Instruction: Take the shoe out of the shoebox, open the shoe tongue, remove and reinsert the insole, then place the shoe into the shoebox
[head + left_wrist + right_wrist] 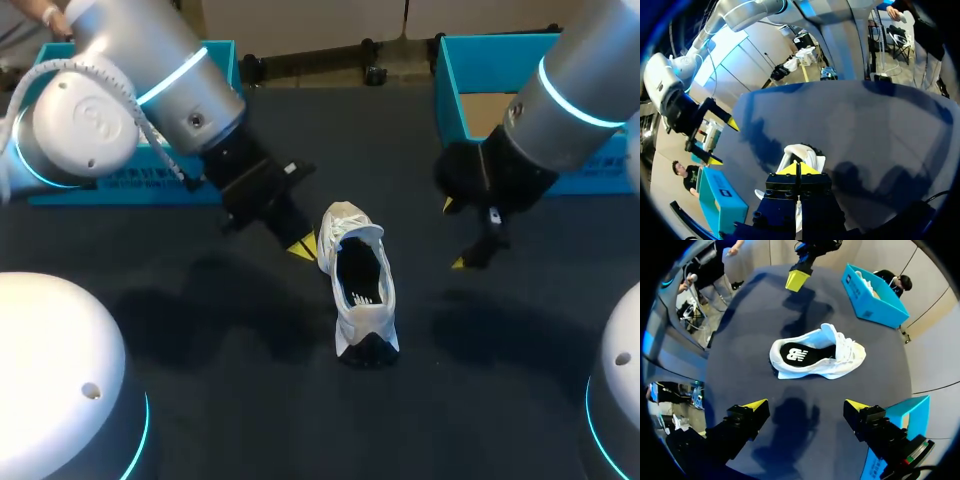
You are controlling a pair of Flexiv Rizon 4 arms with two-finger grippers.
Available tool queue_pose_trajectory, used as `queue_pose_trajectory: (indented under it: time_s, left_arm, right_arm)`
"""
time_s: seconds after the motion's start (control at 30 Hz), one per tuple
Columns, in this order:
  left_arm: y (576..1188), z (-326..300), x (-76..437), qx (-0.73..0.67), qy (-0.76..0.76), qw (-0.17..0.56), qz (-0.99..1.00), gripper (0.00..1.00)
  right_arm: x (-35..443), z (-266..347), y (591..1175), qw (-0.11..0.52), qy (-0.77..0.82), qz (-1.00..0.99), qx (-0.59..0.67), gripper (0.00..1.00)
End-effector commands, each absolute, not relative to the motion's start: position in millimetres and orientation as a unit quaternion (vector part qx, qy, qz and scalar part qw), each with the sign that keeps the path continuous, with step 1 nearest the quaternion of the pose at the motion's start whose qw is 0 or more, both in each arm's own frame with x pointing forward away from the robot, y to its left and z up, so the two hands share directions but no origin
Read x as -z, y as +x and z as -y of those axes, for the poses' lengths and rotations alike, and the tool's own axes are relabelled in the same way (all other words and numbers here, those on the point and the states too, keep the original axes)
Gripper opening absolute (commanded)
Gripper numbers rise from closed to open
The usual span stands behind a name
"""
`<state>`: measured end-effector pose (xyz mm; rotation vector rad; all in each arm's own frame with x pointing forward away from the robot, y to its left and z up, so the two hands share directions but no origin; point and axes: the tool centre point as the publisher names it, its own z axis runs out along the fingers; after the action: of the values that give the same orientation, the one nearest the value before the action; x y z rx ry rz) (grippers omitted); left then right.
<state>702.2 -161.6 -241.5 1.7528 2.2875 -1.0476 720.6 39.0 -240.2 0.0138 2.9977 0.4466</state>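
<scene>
A white shoe (358,285) lies on the dark table, heel toward me, mouth wide open with the black insole (796,354) inside. My left gripper (303,246) is shut with nothing visible between its tips, just left of the shoe's front part. In the left wrist view those tips (797,168) hover over the shoe (805,152). My right gripper (455,235) hangs open to the right of the shoe, clear of it. From the right wrist, the shoe (815,355) lies ahead of the spread fingers (806,406), and the left gripper (797,279) is beyond it.
One blue shoebox (120,185) stands at the back left behind my left arm. A second blue shoebox (450,95) stands at the back right, partly behind my right arm. Bare dark table lies in front of the shoe.
</scene>
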Motion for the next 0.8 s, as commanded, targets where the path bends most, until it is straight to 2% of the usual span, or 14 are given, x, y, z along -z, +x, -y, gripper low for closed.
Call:
queue_pose_trajectory:
  time_s: [0.03,0.8]
  left_arm:
    - [703,163,242,0.339,0.573,0.035,-0.746,0.0]
    - [703,163,242,0.339,0.573,0.035,-0.746,0.0]
  right_arm:
    - [219,-29,708,0.062,0.008,-0.988,-0.138,1.0]
    - [180,-6,712,0.1,0.045,-0.987,-0.12,1.0]
